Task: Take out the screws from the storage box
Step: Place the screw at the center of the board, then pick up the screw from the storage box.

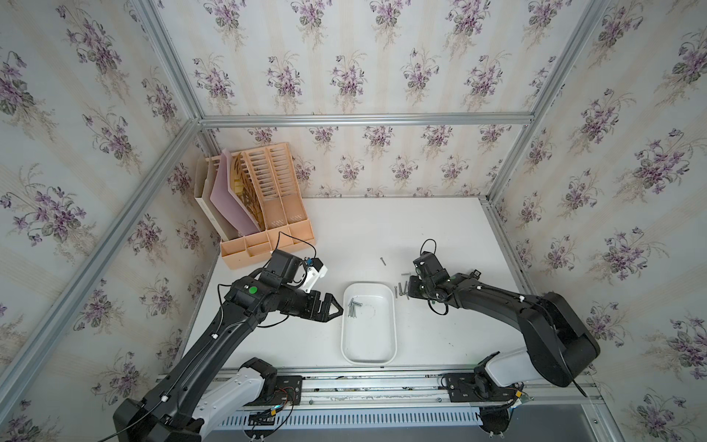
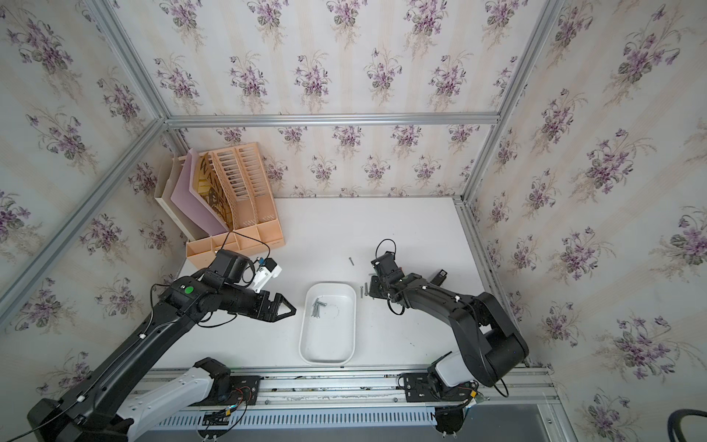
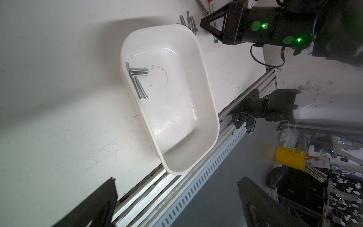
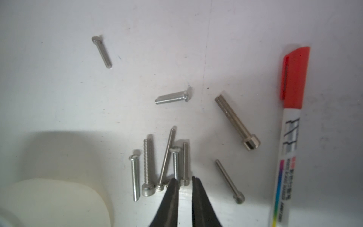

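Observation:
The storage box (image 1: pixel 386 344) (image 2: pixel 346 344) (image 3: pixel 204 82), a shallow white tray, lies at the middle front of the table. Several screws (image 1: pixel 354 306) (image 2: pixel 317 306) (image 3: pixel 136 80) lie in its far left corner. More screws (image 1: pixel 399 289) (image 4: pixel 147 167) lie in a row on the table just right of the box, others scattered beyond. My right gripper (image 4: pixel 184 179) (image 1: pixel 408 292) points down over that row, jaws a narrow gap apart, one screw's head (image 4: pixel 184 182) lying at the gap's mouth. My left gripper (image 1: pixel 338 308) (image 3: pixel 176 179) hovers open just left of the box, empty.
A red-capped marker pen (image 4: pixel 290 127) lies right of the loose screws. One screw (image 1: pixel 383 261) (image 2: pixel 351 261) lies alone farther back. A peach-orange file organiser (image 1: pixel 264 214) (image 2: pixel 229 206) stands in the back left corner. An aluminium rail (image 1: pixel 382 379) runs along the table's front edge.

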Controlling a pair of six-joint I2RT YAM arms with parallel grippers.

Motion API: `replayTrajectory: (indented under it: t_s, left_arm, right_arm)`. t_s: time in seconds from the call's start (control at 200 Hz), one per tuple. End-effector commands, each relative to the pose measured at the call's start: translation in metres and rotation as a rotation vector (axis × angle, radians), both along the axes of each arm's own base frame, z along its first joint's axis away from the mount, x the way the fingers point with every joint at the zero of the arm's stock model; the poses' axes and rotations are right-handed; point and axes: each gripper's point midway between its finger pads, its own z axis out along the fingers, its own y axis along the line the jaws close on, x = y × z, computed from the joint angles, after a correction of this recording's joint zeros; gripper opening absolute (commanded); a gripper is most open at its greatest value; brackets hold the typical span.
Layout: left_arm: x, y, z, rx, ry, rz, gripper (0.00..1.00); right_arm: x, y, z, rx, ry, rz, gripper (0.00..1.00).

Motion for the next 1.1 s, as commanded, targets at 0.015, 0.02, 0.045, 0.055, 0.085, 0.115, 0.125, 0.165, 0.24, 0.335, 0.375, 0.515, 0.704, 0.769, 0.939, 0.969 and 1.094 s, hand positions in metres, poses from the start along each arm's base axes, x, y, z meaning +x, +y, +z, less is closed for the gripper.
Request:
replayTrajectory:
  t_s: [0.015,0.02,0.045,0.055,0.085,0.115,0.125,0.165,0.24,0.335,0.375,0.515,0.704,0.769,0.939,0.969,1.094]
  left_arm:
    - [0.000,0.000,0.001,0.000,-0.004,-0.002,1.00]
    - [0.000,0.000,0.001,-0.001,-0.005,-0.002,1.00]
    - [0.000,0.000,0.001,-0.001,-0.006,-0.002,0.99]
    - [0.000,0.000,0.001,-0.001,-0.006,-0.001,1.00]
    - [0.000,0.000,0.001,-0.001,-0.006,-0.002,0.99]
    - [0.000,0.000,0.001,0.000,-0.007,-0.001,0.99]
    - [0.000,0.000,0.001,0.000,-0.008,-0.002,1.00]
    - [0.000,0.000,0.001,0.000,-0.005,0.000,1.00]
    - [0.000,0.000,0.000,0.002,-0.004,-0.001,0.99]
    - [0.000,0.000,0.000,0.003,-0.001,-0.001,0.99]
    - [0.000,0.000,0.000,0.002,-0.002,-0.001,0.99]
    - [0.000,0.001,0.001,0.002,-0.006,0.001,1.00]
    - [0.000,0.000,0.000,0.002,-0.001,-0.001,0.99]
    - [0.000,0.000,0.001,0.000,-0.005,-0.001,0.99]
    - [0.000,0.000,0.001,0.001,-0.004,0.000,0.99]
    - [0.000,0.000,0.001,0.001,-0.003,-0.001,0.99]
    - [0.000,0.001,0.001,0.002,-0.003,0.001,0.99]
  right_arm:
    - [0.001,0.007,0.023,0.064,-0.087,0.029,0.17]
    - [0.001,0.007,0.024,0.067,-0.090,0.030,0.17]
    - [0.001,0.007,0.030,0.078,-0.110,0.032,0.17]
    - [0.000,0.007,0.032,0.082,-0.118,0.034,0.17]
    - [0.000,0.007,0.039,0.095,-0.142,0.038,0.18]
    - [-0.001,0.006,0.046,0.104,-0.167,0.040,0.18]
    - [-0.002,0.006,0.048,0.106,-0.173,0.041,0.18]
    - [-0.002,0.006,0.057,0.116,-0.207,0.043,0.18]
    - [-0.005,0.008,0.069,0.133,-0.250,0.057,0.20]
    - [-0.009,0.016,0.074,0.142,-0.271,0.089,0.21]
    - [-0.010,0.020,0.072,0.140,-0.264,0.106,0.20]
    - [-0.017,0.044,0.076,0.140,-0.276,0.191,0.18]
    - [-0.039,0.078,0.099,0.174,-0.370,0.334,0.21]
    - [-0.047,0.088,0.102,0.190,-0.378,0.382,0.21]
    - [-0.066,0.116,0.105,0.190,-0.395,0.499,0.22]
    - [-0.068,0.120,0.103,0.185,-0.393,0.517,0.23]
    - [-0.074,0.136,0.088,0.149,-0.344,0.567,0.22]
